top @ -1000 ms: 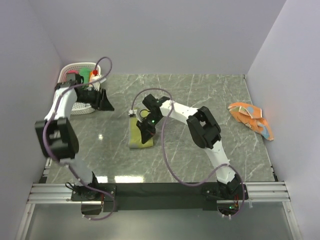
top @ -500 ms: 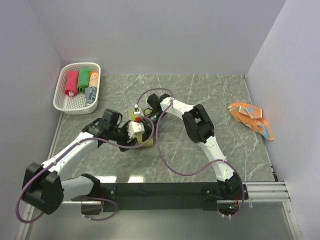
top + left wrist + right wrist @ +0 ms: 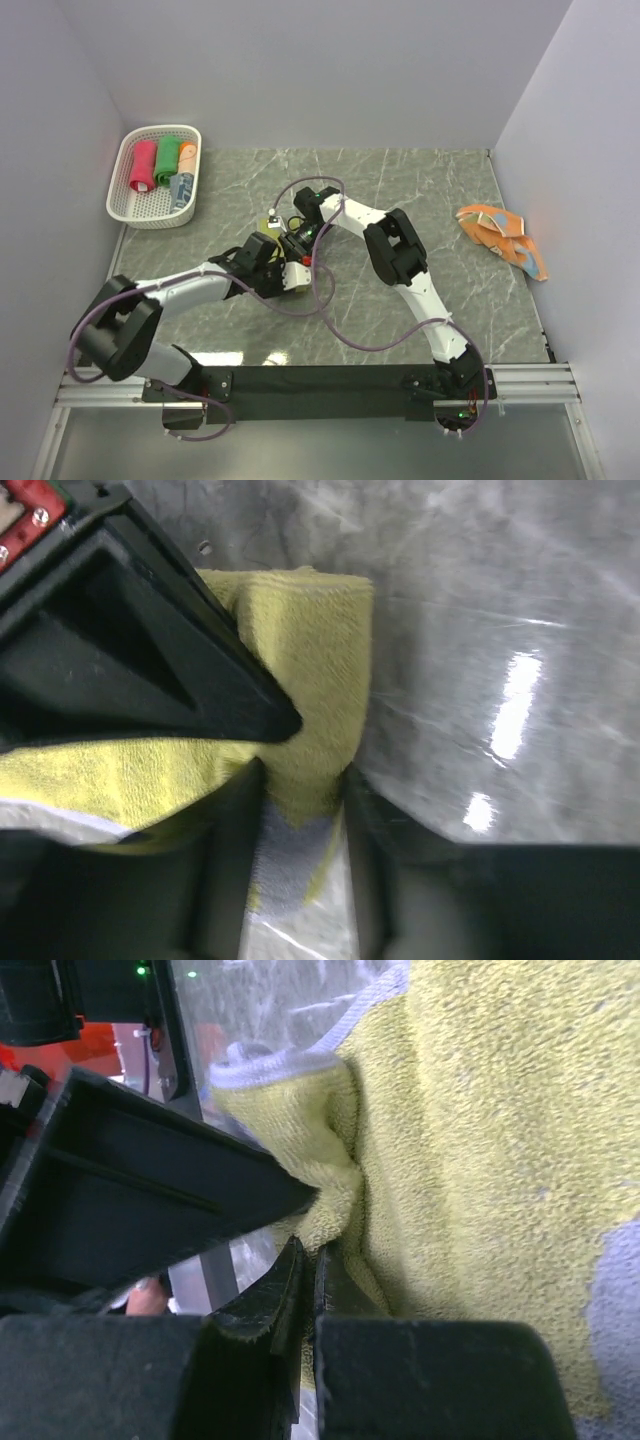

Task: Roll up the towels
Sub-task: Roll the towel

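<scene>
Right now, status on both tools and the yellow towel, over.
Left tool shut on yellow towel edge. Right tool pinching a fold of it. Tools crowded close together over it.

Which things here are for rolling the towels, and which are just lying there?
For the job:
yellow towel, pinched by the left gripper and right gripper
orange towel, crumpled, not yet rolled
rolled towels

Just there:
white basket, holding the rolls

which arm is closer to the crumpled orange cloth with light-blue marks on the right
Right. The right arm lies between the crumpled orange cloth and the yellow towel that the right gripper pinches. The left arm reaches in from the opposite side, left gripper on the same towel.
</scene>
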You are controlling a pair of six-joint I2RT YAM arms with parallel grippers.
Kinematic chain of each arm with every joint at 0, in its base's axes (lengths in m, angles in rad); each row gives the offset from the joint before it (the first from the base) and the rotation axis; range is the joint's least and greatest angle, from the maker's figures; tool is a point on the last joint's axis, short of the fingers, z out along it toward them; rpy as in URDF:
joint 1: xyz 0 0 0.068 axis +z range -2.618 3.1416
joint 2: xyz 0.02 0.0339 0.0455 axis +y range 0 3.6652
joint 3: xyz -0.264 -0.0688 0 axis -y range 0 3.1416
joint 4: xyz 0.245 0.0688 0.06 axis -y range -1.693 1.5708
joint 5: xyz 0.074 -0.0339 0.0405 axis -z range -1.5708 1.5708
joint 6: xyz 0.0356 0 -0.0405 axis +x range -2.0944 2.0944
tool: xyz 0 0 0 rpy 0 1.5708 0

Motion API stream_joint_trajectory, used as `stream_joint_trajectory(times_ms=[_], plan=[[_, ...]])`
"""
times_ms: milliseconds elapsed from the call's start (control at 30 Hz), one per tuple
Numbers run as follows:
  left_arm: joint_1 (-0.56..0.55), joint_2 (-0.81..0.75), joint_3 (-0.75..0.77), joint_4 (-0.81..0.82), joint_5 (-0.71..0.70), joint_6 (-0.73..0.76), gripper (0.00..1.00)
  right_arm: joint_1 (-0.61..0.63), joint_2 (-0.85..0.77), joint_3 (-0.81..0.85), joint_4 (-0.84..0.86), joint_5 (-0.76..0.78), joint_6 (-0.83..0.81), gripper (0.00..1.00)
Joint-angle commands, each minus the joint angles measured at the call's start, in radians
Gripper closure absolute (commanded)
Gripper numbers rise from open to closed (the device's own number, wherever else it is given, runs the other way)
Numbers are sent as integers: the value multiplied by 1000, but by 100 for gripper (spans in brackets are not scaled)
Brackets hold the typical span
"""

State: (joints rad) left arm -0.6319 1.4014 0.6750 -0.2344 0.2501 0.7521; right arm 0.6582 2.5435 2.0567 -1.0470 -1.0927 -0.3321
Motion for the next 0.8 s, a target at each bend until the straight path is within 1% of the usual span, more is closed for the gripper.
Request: stream_joint_trajectory(times_ms=[0,33,67,100,133,167,200,300,400,433,467,500,533,567,600,633,700,733,767], plan=[[0,97,15,-67,-57,42,64,-8,28,-23,19,106,-7,99],[3,111,24,-124,-43,50,72,-18,18,-29,25,103,2,97],[12,120,28,-156,0,53,75,-26,-3,-33,44,93,31,95],[14,125,32,-184,18,55,78,-34,-18,-39,57,88,50,88],[18,133,53,-260,41,61,81,-43,-37,-56,76,85,68,85],[30,155,69,-294,75,62,83,-69,-83,-66,120,83,112,81],[38,169,84,-322,118,56,85,-80,-104,-75,146,82,140,74],[87,234,156,-442,204,58,90,-140,-196,-90,231,97,241,62],[149,313,250,-569,270,85,94,-184,-296,-144,258,166,246,57],[165,358,309,-598,284,93,94,-199,-324,-205,277,175,251,56],[196,384,339,-638,300,102,95,-218,-378,-231,303,188,240,52],[211,408,371,-699,310,107,95,-248,-405,-250,304,235,223,52],[227,460,436,-732,330,112,96,-268,-460,-279,305,260,191,51],[256,487,471,-756,339,113,96,-282,-494,-303,324,286,183,51],[273,513,506,-810,353,115,96,-316,-532,-334,352,307,180,50],[287,575,579,-836,377,116,94,-324,-607,-407,417,376,170,50],[322,645,658,-923,405,115,94,-328,-682,-498,499,466,154,51],[333,713,735,-945,417,110,93,-328,-750,-586,569,511,134,51],[351,744,773,-971,438,107,92,-325,-781,-625,597,522,127,53]])
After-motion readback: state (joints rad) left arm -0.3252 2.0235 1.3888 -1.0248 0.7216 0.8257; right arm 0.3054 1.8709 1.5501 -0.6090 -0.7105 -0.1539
